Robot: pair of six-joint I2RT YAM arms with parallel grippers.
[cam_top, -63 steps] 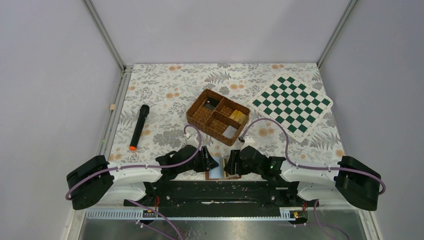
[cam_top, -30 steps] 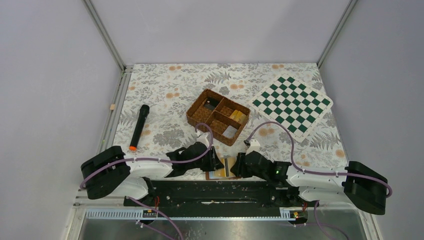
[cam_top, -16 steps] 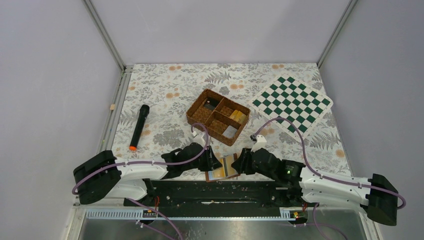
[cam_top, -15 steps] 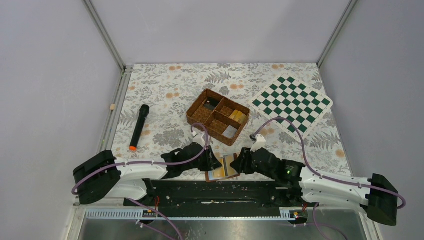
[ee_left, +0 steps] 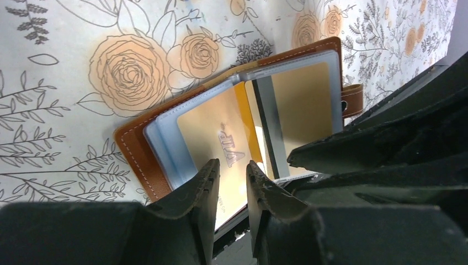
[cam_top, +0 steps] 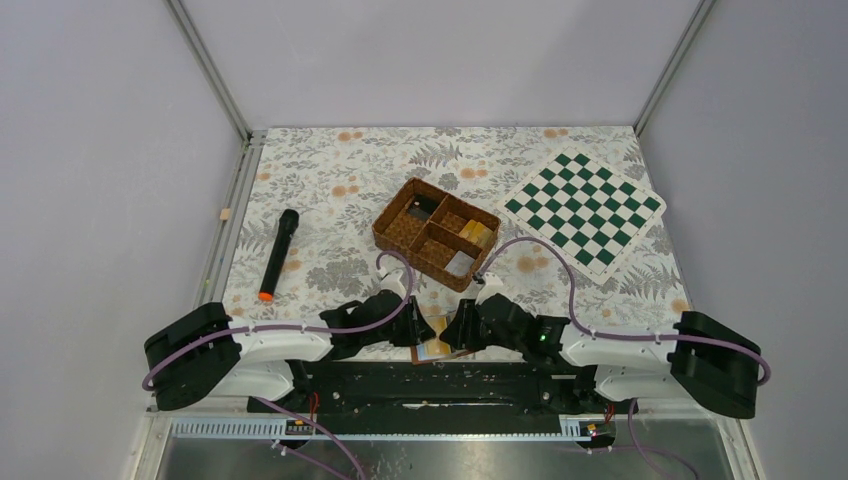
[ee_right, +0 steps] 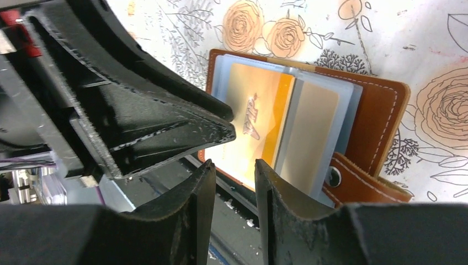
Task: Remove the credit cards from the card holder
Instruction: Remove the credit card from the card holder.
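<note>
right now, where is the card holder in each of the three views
Top external: low centre, the card holder is mostly hidden between the left gripper and the right gripper.
Left wrist: mid-frame, lying open on the floral cloth.
Right wrist: centre-right, lying open.
Shared landmark: the gold VIP card shows in both wrist views; it is too small to read from the top.

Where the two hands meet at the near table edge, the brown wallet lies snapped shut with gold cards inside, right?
Not quite. The brown wallet lies open, not snapped shut: the left wrist view shows both halves spread flat, the tab undone and the gold cards showing in their pockets. The rest holds.
</note>
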